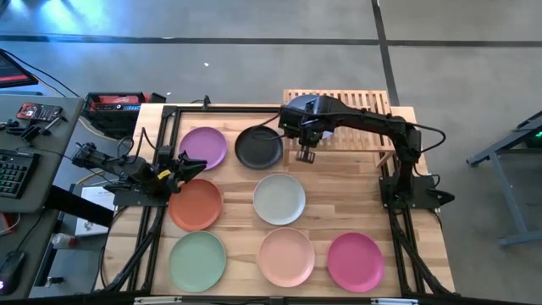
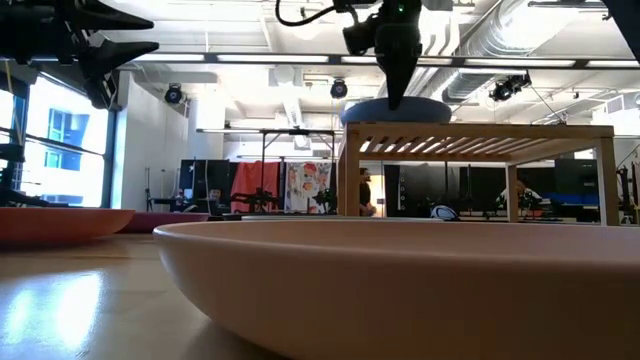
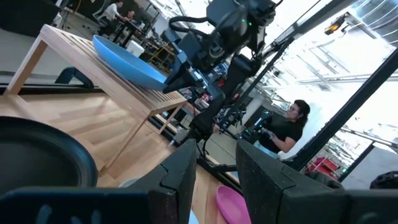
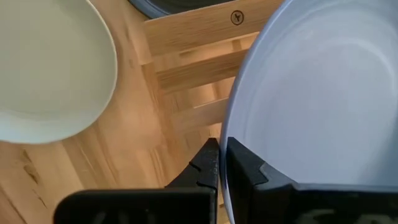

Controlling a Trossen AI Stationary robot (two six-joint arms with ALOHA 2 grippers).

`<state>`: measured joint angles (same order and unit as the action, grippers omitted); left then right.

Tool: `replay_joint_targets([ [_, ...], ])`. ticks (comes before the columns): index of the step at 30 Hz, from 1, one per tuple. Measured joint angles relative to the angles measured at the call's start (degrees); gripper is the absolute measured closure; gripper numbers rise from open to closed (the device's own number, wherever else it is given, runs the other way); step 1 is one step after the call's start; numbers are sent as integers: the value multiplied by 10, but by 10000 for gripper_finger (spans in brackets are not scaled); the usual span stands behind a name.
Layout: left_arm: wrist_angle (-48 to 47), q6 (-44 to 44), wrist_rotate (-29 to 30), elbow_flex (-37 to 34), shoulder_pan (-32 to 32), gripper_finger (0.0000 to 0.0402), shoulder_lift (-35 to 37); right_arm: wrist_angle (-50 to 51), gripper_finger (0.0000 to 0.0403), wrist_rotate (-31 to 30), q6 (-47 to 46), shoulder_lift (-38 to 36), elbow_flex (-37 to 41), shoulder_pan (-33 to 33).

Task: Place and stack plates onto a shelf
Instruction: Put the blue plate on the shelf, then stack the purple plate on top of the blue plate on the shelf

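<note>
The blue plate (image 2: 395, 108) lies about level on the left end of the light-wood shelf (image 2: 480, 132) at the table's far edge. My right gripper (image 2: 393, 98) is above it, pointing steeply down and shut on its rim. In the high view the right arm hides this plate. My left gripper (image 1: 182, 165) waits open above the table's left side, between the purple plate (image 1: 203, 148) and the rust-orange plate (image 1: 196, 205). The black plate (image 1: 258, 146) and off-white plate (image 1: 279, 199) lie flat on the table, the black one left of the shelf, the off-white one in front and to the left of it. My right gripper pinches the blue plate's rim (image 4: 225, 146) between its two fingers, one on the plate's inner face and one outside the edge. The fingers come from above, pointing steeply down. The plate lies over the shelf's slats (image 4: 186, 81); I cannot tell whether it rests on them.
A mint green plate (image 1: 197, 261), a peach-pink plate (image 1: 286, 257) and a magenta plate (image 1: 356, 262) lie in a row along the table's near edge. The shelf's right half (image 1: 364, 100) is bare slats. People stand in the room beyond the table (image 3: 292, 124).
</note>
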<state>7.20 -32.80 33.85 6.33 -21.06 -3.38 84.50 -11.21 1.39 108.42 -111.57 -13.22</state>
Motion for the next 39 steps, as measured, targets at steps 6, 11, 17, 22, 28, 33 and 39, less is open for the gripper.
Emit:
replay_joint_targets([
  [6, 0, 0, 0, 0, 0, 300, 0, -2, 401, 2, -1, 0, 0, -7],
  [11, -1, 0, 0, 0, 0, 300, 0, -6, 373, 3, -1, 0, 0, -7],
  [17, -1, 13, 1, 0, 0, 300, 0, -7, 321, 3, -1, 0, -2, -5],
  [22, -2, 32, 4, 9, 0, 300, 0, 4, 299, 3, -14, 0, -37, -5],
  [28, -2, 77, 30, 35, 0, 300, 0, 18, 295, 7, -16, -1, -116, -5],
  [33, -3, 126, 52, 76, 0, 300, -11, 19, 295, 7, -32, -1, -188, -5],
  [39, -3, 200, 93, 153, 0, 300, -60, 2, 295, 7, -41, -10, -228, -5],
])
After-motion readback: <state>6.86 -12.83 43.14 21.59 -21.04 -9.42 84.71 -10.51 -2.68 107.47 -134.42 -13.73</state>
